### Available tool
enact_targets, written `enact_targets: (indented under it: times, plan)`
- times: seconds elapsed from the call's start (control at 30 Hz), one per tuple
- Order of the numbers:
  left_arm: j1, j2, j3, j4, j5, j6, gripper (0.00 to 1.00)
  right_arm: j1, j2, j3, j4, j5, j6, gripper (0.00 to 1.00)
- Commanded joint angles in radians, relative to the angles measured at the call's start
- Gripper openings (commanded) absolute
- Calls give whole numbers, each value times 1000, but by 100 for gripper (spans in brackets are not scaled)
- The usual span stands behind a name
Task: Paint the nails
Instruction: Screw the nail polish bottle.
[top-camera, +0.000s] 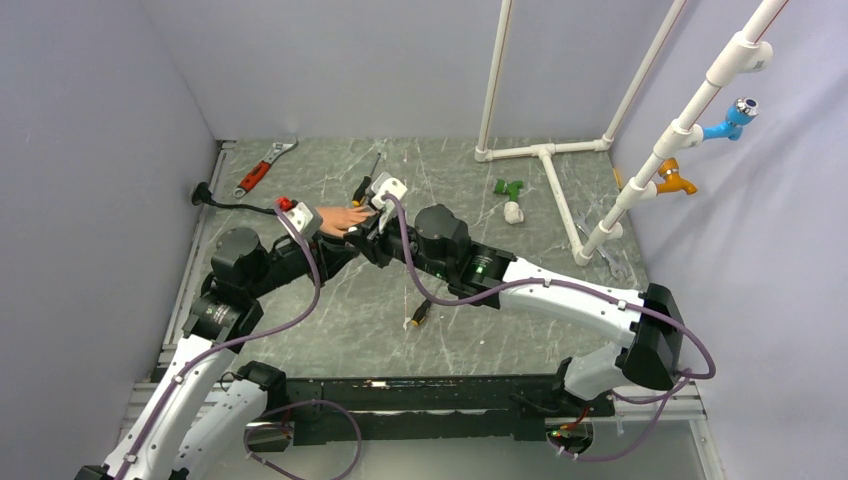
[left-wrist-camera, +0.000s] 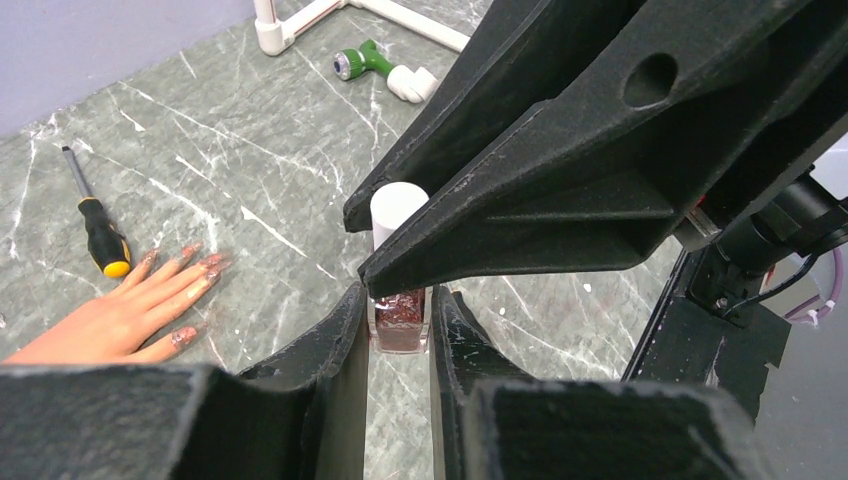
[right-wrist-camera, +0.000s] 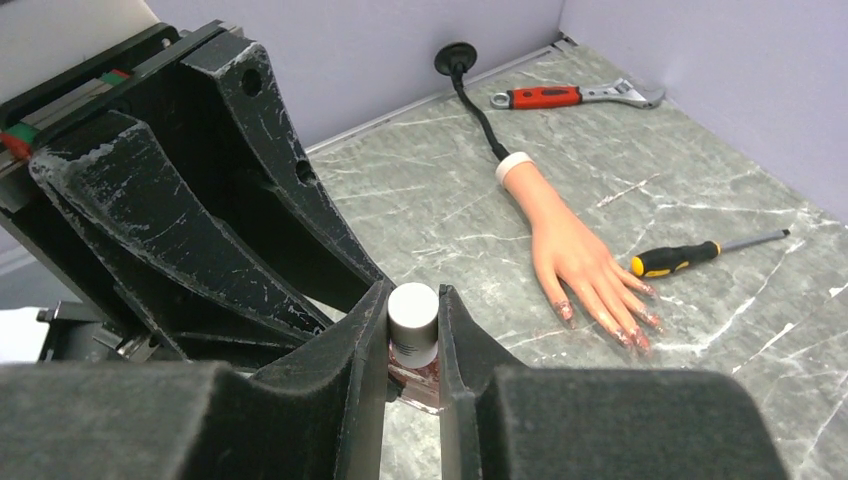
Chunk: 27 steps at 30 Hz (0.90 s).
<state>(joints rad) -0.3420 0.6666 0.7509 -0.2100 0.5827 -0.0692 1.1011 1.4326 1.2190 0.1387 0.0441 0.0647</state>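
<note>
So the nails (right-wrist-camera: 638, 343) are long and look coated in a blotchy, speckled reddish colour, at the fingertips of a flesh-coloured mannequin hand (right-wrist-camera: 565, 245) with a white cuff (right-wrist-camera: 513, 165). It lies flat, palm down, fingers slightly fanned, on the grey marble table (top-camera: 330, 320) toward the back-left, right by where the two grippers meet in the overhead view. Left gripper (left-wrist-camera: 400, 300) is pinched tight on the glass body of the polish bottle (left-wrist-camera: 400, 328), and right gripper (right-wrist-camera: 413, 295) is squeezed onto its white cap (right-wrist-camera: 413, 312). The bottle is lifted well off the table. Room-wise, a yellow-and-black screwdriver (right-wrist-camera: 680, 258) lies just beside the fingertips. A red-handled wrench (right-wrist-camera: 560, 96) sits further back by the wall, and a black cable (right-wrist-camera: 480, 120) runs from the wall toward the cuff. Bare marble shows between bottle and hand. The white pipe frame (top-camera: 545, 160) and a green fitting (top-camera: 512, 188) are well apart on the right, and walls (top-camera: 100, 130) box in the left, back and right.
</note>
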Motion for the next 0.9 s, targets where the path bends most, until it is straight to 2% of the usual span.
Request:
enact_targets:
  times: [0.0,0.2,0.4,0.57,0.73,0.87]
  plan:
    - [24,-6,32,53,-66,-10,0,17,-12,32,8,93,48,13]
    - [28,-9,32,49,-74,-10,0,23,-24,43,7,93,61,48]
    - [29,-8,34,50,-47,-7,0,17,-77,57,-5,46,75,72]
    - [29,-13,36,47,-43,-1,0,-63,-118,56,-58,-86,93,78]
    - [29,-18,30,65,15,0,0,-219,-194,-24,-1,-492,68,78]
    - [29,-29,10,137,196,-13,0,-258,-227,-18,-57,-791,-33,77]
